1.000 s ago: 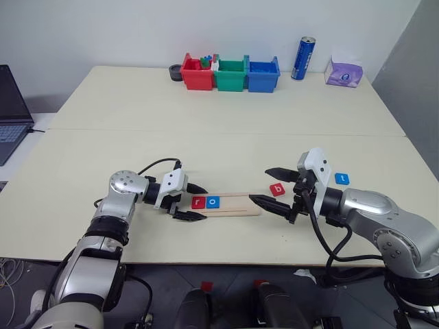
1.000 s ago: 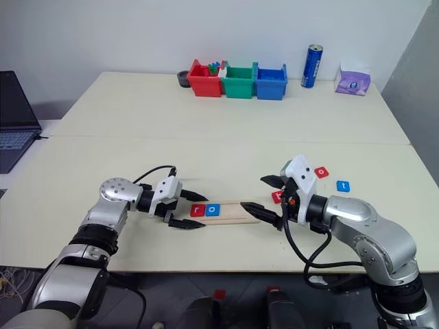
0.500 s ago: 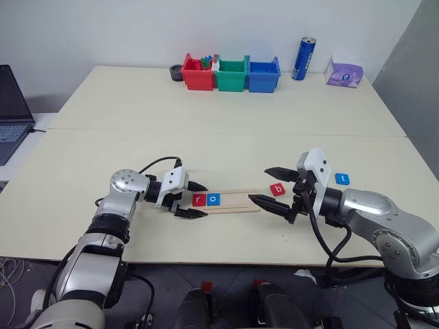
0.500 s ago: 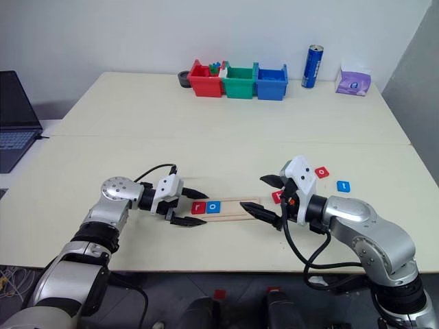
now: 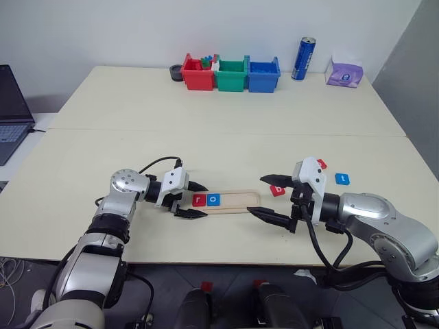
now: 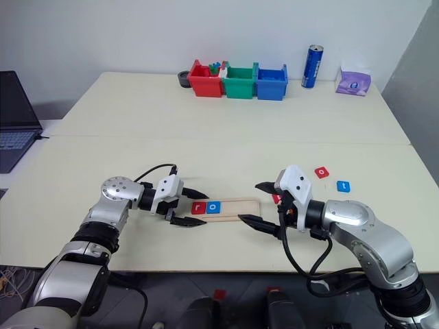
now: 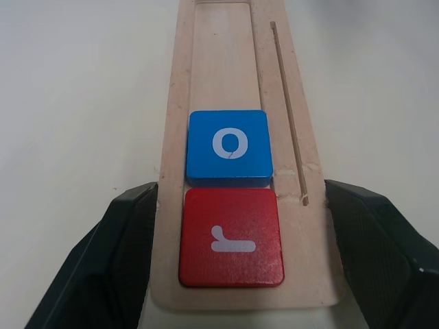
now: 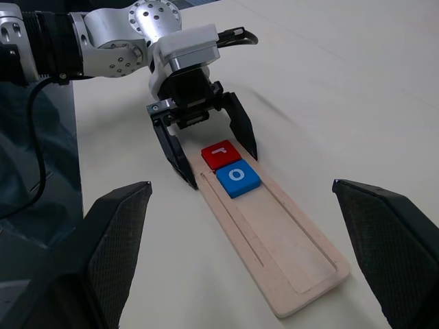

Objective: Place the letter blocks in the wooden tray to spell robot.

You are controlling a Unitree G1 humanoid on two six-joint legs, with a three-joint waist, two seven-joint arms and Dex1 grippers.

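The wooden tray point(image 5: 236, 200) lay on the table point(image 5: 206, 123) close to its near edge; a red "r" block point(image 5: 199, 200) and a blue "o" block point(image 5: 214, 200) sat side by side at its left end, and the rest of the groove was free. The left end effector point(image 5: 204, 200) was clenched on the left end of the tray, one finger on each long side. The right end effector point(image 5: 256, 195) was released, spread wide and empty, hovering at the right end of the tray. The red "b" block point(image 5: 278, 190) lay on the table just beside that end; a second red block point(image 6: 322, 172) and a blue "t" block point(image 6: 343, 186) lay farther right, well apart from the tray.

In my judgement the "b" block was the next one to take; the risks came from how close it lay to the tray. A wide finger coming down could strike the tray end and push it, which could shake the two seated blocks out of line; a flat tile on a smooth table could also slide away from the fingers, or be set down turned the wrong way.

In the head views the right end effector partly covered the "b" block; the letter on the far red block was hard to read; how firmly the left fingers pressed the wood I could not tell
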